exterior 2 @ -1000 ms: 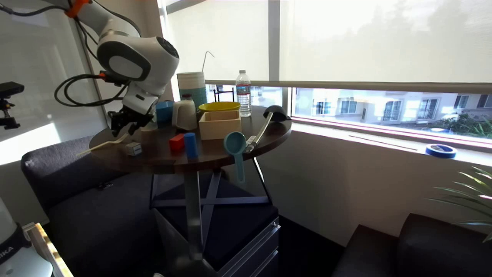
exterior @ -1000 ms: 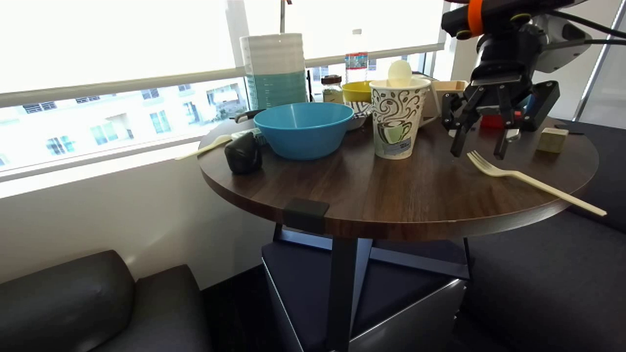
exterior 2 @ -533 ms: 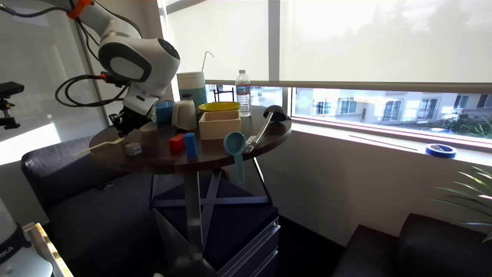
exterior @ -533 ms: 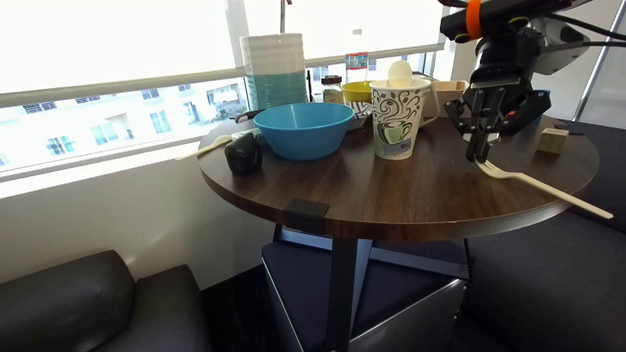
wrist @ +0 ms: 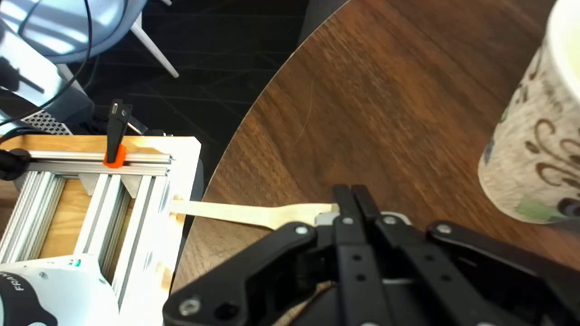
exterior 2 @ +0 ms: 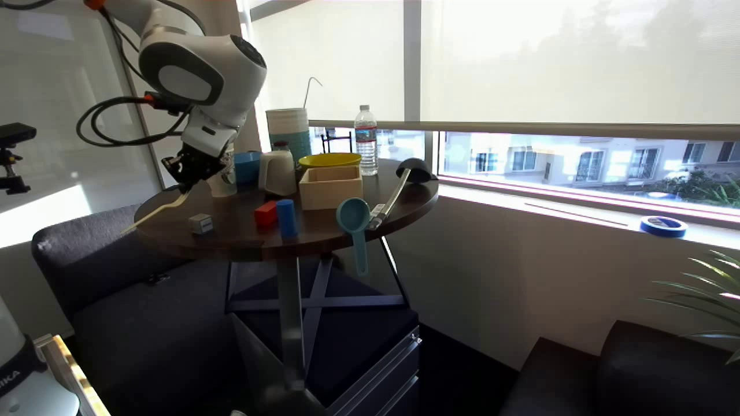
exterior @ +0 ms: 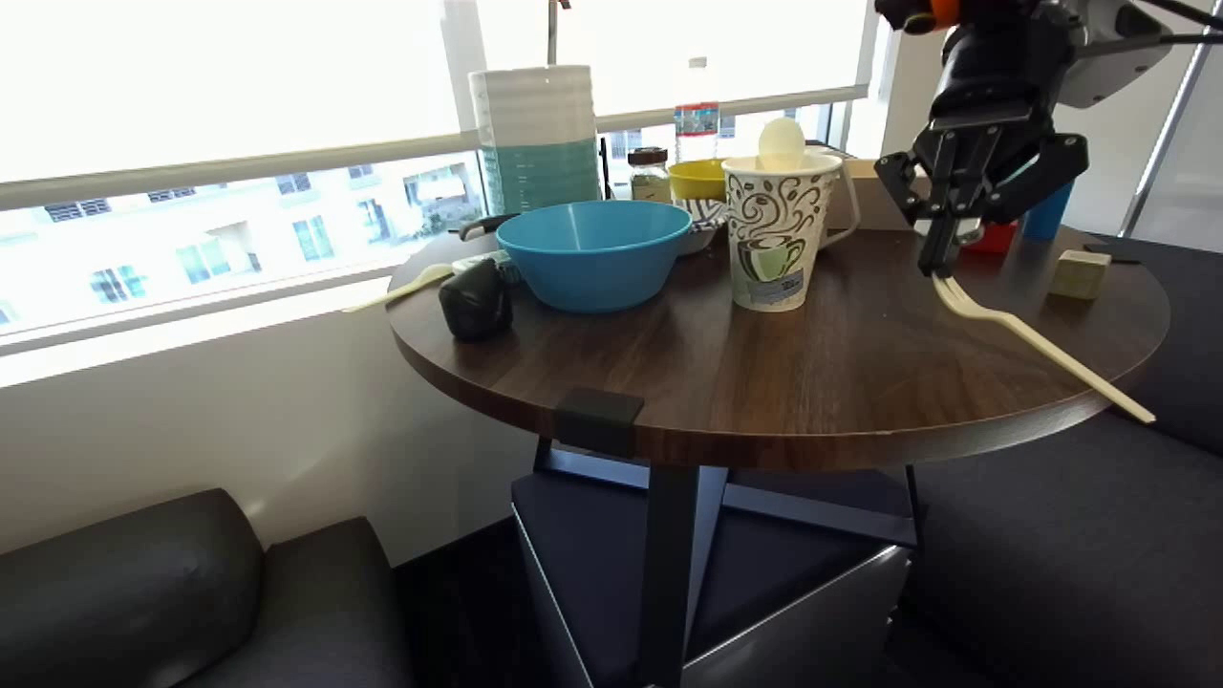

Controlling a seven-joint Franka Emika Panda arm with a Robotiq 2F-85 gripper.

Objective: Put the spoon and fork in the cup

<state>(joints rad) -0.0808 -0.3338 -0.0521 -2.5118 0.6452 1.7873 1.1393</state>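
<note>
Wrist view: gripper (wrist: 350,188) nearly closed, pinching the fork (wrist: 256,215) by its pronged end, presumably for handle-first insertion; handle slants past the desk (wrist: 385,113) edge. In an exterior view, the upright cup (exterior: 778,239) holds the spoon (exterior: 782,143), bowl up.

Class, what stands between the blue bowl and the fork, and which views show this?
The patterned cup stands between the blue bowl and the fork in both exterior views; the gripper is shut on the fork's end nearer the cup.
</note>
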